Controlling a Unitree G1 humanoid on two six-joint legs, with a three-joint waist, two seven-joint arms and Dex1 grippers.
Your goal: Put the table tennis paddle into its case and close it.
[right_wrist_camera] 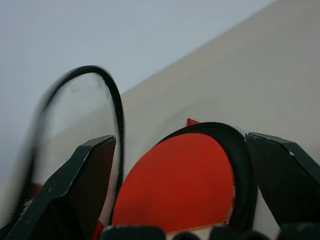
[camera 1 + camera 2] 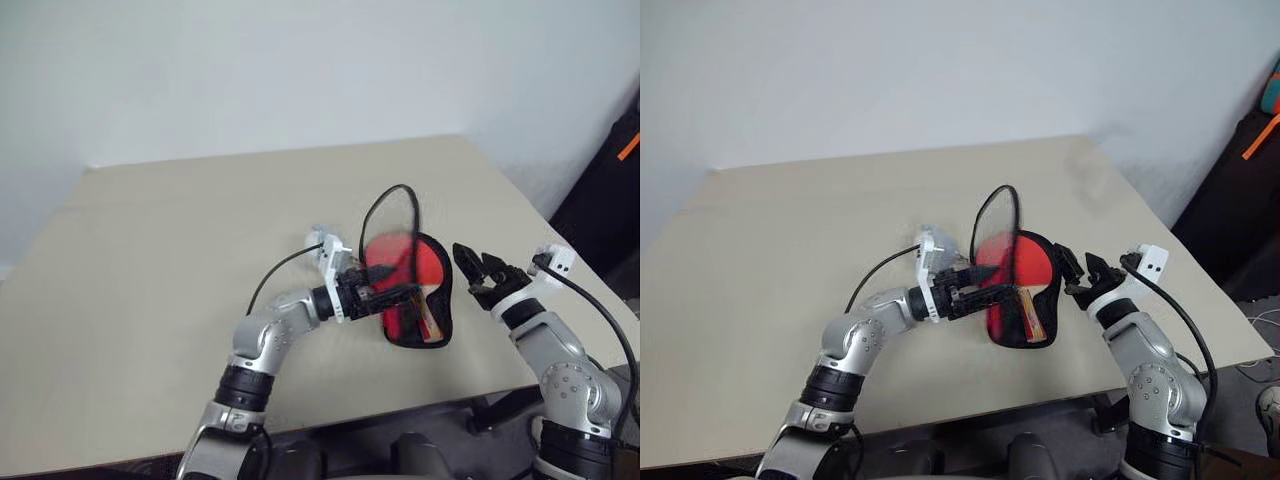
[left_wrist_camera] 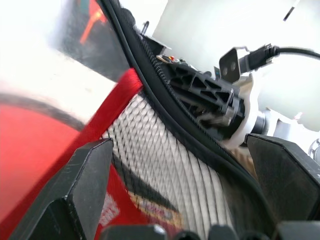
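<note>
The table tennis paddle (image 2: pixel 425 265) lies inside the open case (image 2: pixel 398 328) near the table's front right. Its red face shows, and its striped handle (image 2: pixel 1032 318) points toward me. The case's clear window half (image 2: pixel 393 218), edged in black, stands raised above the paddle. My left gripper (image 2: pixel 405 295) reaches in level from the left over the case's near side. It is open, with the case's white mesh patch (image 3: pixel 165 165) and black edging just beyond its fingers. My right gripper (image 2: pixel 472 262) hovers open just right of the case, holding nothing.
The beige table (image 2: pixel 200 220) stretches wide to the left and back. Its front edge runs close below the case. A dark object with an orange strap (image 2: pixel 618 170) stands off the table's right side. Black cables loop from both wrists.
</note>
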